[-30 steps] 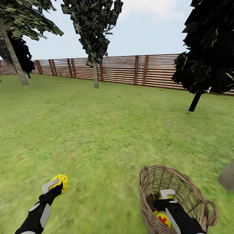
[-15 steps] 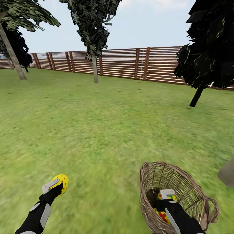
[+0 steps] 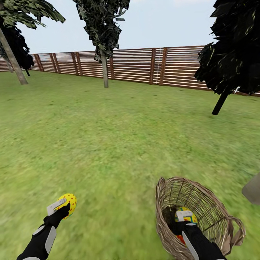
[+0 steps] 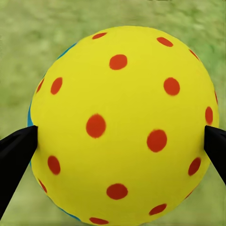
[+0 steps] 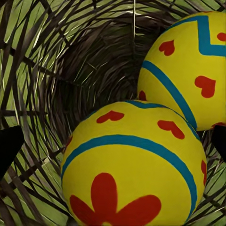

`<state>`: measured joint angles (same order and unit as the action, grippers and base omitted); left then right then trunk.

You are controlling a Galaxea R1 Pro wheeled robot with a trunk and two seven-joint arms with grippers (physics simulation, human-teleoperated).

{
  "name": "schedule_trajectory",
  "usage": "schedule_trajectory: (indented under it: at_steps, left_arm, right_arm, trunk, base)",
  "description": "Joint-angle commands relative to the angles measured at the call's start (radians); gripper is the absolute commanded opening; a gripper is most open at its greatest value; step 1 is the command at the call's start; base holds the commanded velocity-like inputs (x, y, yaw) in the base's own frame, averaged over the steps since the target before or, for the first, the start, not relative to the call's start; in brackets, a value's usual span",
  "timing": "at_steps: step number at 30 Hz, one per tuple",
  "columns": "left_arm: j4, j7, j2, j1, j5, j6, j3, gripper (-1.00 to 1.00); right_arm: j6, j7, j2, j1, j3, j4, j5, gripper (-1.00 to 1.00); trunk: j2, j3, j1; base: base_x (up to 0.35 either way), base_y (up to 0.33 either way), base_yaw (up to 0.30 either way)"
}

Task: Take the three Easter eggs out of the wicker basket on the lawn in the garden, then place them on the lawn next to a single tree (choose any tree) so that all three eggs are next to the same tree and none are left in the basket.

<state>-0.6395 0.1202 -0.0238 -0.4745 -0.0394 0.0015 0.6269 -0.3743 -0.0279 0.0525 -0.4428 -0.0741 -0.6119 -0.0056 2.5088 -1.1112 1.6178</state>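
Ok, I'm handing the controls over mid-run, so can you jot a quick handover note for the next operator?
Left tool: shut on a yellow red-dotted Easter egg, held above the green lawn.
Right tool: inside the brown woven wicker basket, around the nearer of two yellow eggs with blue bands and red hearts; grip unconfirmed.
Done: one egg out of the basket.
Left: lift the other two out, then set all three beside one pale-trunked tree.

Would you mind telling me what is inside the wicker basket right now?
Two Easter eggs lie inside the wicker basket, with the right end effector reaching in; the eggs cover part of its floor.
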Motion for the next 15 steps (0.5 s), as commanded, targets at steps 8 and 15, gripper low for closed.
schedule_trajectory:
  at_steps: [8, 15]
  left_arm:
    - [0.000, 0.009, 0.013, -0.001, -0.005, -0.001, 0.005, -1.00]
    - [0.001, 0.009, 0.013, -0.001, -0.006, -0.001, 0.005, -1.00]
  right_arm:
    - [-0.005, -0.003, 0.001, -0.001, -0.006, -0.002, -0.001, 1.00]
    - [-0.005, -0.003, 0.000, -0.001, -0.007, -0.002, -0.001, 1.00]
  trunk:
    - [0.000, -0.001, 0.000]
    - [0.000, -0.001, 0.000]
  base:
    - [0.107, -0.051, 0.000]
    - [0.001, -0.091, 0.000]
